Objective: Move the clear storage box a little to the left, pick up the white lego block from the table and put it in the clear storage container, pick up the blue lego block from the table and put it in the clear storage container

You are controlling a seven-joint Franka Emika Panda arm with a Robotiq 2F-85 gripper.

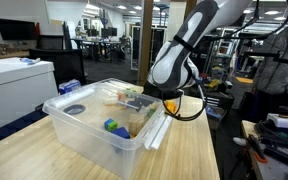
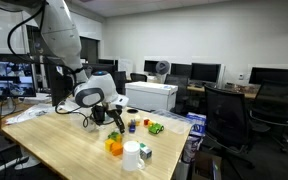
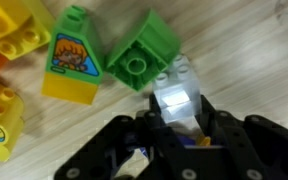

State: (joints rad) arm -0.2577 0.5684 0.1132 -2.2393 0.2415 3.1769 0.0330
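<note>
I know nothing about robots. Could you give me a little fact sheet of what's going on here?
Setting: wooden table, office-like room
Robot: one arm, reaching down beside the bin
Fingers: closed on a white lego block
Block lifted: cannot tell
Neighbours in wrist view: green block, yellow block with a picture on it
Bin: clear storage box, on the table
</note>
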